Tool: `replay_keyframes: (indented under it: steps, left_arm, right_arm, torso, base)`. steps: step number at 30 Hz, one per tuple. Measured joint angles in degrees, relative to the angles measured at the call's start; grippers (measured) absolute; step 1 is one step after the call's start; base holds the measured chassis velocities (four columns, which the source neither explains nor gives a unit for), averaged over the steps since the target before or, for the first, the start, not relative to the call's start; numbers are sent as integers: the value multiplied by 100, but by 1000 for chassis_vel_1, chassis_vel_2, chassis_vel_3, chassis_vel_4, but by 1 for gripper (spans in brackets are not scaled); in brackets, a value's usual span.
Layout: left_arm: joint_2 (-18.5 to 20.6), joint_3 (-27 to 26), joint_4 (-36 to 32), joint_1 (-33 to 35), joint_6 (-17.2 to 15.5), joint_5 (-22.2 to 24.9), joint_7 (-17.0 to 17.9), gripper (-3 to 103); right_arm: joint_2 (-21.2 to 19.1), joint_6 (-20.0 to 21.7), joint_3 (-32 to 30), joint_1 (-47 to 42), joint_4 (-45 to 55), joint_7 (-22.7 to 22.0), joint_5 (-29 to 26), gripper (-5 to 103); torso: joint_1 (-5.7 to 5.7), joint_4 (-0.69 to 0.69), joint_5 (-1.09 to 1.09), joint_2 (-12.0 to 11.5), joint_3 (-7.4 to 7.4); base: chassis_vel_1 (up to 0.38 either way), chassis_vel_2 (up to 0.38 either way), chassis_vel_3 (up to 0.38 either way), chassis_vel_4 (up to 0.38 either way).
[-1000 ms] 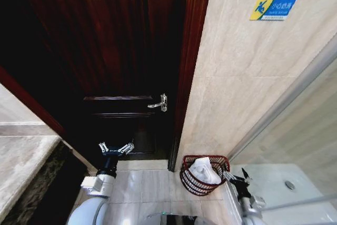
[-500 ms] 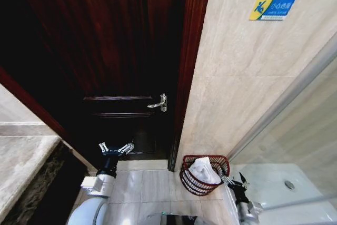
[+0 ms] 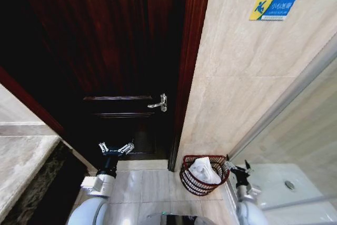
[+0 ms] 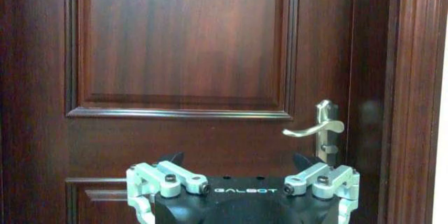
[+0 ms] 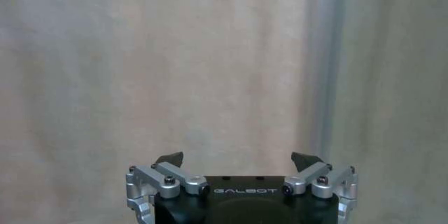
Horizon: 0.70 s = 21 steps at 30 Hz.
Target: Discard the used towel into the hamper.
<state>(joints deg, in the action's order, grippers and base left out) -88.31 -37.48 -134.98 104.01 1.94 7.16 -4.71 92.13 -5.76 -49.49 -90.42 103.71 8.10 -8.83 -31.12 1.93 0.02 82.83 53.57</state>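
The hamper point(image 3: 188, 180), a small dark red-brown openwork basket, stands on the tiled floor by the door frame. A crumpled white towel point(image 3: 204, 171) lies inside it. My right gripper point(image 3: 237, 169) is just right of the hamper's rim, open and holding nothing; in the right wrist view it point(image 5: 238, 157) faces a beige wall. My left gripper point(image 3: 116, 147) is raised in front of the dark wooden door, open and holding nothing, and it point(image 4: 240, 157) faces the door panel in the left wrist view.
A dark wooden door point(image 3: 105, 51) with a silver lever handle point(image 3: 159, 103) fills the left. A beige tiled wall point(image 3: 247, 77) carries a blue and yellow sign point(image 3: 272, 7). A glass shower screen point(image 3: 305, 130) stands at right, a stone counter point(image 3: 21, 156) at left.
My right gripper has moved up and back from the hamper's right rim. The towel stays in the hamper. The left arm has not moved.
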Motion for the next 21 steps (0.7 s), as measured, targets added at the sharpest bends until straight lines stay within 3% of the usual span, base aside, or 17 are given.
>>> replay_keyframes:
  steps: [3,6,12,21]
  left_arm:
    - [-1,0,0,0,0,0,0,100]
    - [0,0,0,0,0,0,-1,100]
    - [0,0,0,0,0,0,0,100]
    - [0,0,1,0,0,0,0,100]
  right_arm:
    - [0,-65,69,-186,139,135,-38,100]
    - [20,-586,75,-877,417,495,-132,100]
    - [15,-1187,76,-1550,751,639,-138,100]
    - [9,-1289,173,-1556,575,657,17,100]
  torso:
    - [0,4,-2,0,0]
    - [0,-1,0,0,-1]
    - [1,-1,-3,1,-1]
    - [1,1,-1,1,0]
  base:
    - [0,0,0,0]
    - [0,0,0,0]
    - [0,0,0,0]
    - [0,0,0,0]
